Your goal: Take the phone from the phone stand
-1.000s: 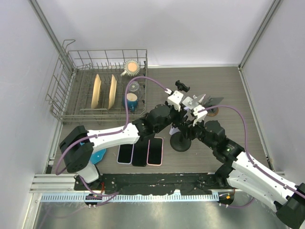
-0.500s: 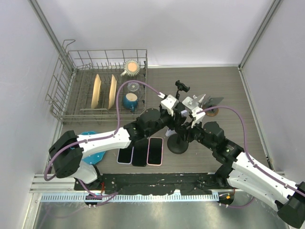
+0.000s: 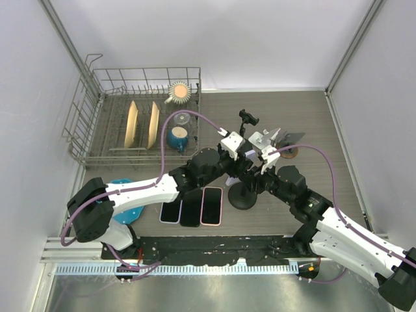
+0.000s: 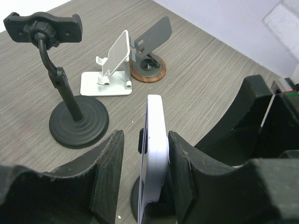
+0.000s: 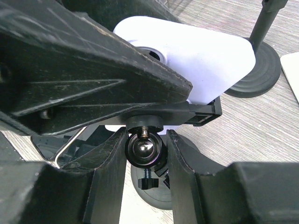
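A pale phone (image 4: pixel 156 149) stands edge-on in the clamp of a black phone stand (image 3: pixel 242 195) in the middle of the table. My left gripper (image 4: pixel 145 168) straddles the phone. Its right finger (image 4: pixel 187 172) touches the phone's back, and a gap remains at its left finger (image 4: pixel 105 177), so it is open. In the top view the left gripper (image 3: pixel 238 155) is over the stand. My right gripper (image 5: pixel 145 154) is shut on the stand's ball joint (image 5: pixel 144 149), just under the clamp, and in the top view it (image 3: pixel 255 173) is over the stand too.
Three phones (image 3: pixel 191 208) lie flat on the table left of the stand. A second black clamp stand (image 4: pixel 60 84), a white folding stand (image 4: pixel 112 70) and a grey stand on a wooden disc (image 4: pixel 150 46) are behind. A dish rack (image 3: pixel 97 130) stands at the back left.
In the last second my left gripper shifted and drew in around the phone, and the stand's base slid slightly left. In the last half second almost nothing moved. The right arm stayed put.
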`<move>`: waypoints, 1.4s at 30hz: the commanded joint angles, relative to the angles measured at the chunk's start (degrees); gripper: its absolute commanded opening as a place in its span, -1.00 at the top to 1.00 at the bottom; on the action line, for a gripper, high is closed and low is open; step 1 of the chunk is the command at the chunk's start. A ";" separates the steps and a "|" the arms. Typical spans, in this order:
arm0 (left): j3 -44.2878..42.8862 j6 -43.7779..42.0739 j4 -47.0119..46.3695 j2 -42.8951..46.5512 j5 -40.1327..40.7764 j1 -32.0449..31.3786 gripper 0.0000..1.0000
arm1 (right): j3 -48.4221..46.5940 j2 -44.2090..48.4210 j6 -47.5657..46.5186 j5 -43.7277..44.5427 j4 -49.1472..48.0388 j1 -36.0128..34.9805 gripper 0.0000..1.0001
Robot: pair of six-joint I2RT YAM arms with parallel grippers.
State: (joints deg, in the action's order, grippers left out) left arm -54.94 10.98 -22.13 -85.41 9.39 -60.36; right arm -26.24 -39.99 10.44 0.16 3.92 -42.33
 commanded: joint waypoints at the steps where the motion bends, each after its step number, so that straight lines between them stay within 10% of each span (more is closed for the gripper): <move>1: -1.05 -2.54 0.15 -1.43 -0.42 0.15 0.13 | 0.40 -0.79 2.84 -3.15 2.58 -0.92 0.98; 5: -2.37 -2.90 2.18 -3.27 -2.88 0.15 0.38 | 0.22 -1.14 2.57 -3.50 2.49 -0.92 0.98; 8: -2.54 -2.72 1.39 -4.42 -3.24 0.15 1.00 | 0.14 -1.50 1.96 -4.64 2.49 -0.92 0.98; 42: -6.76 7.56 -14.52 -8.55 -4.91 10.87 1.00 | -0.30 -3.17 0.37 -0.43 5.21 -5.49 0.98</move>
State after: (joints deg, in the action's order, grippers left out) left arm -61.30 17.72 -28.29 -96.23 -1.17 -54.48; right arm -26.68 -42.17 7.42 10.00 2.76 -44.53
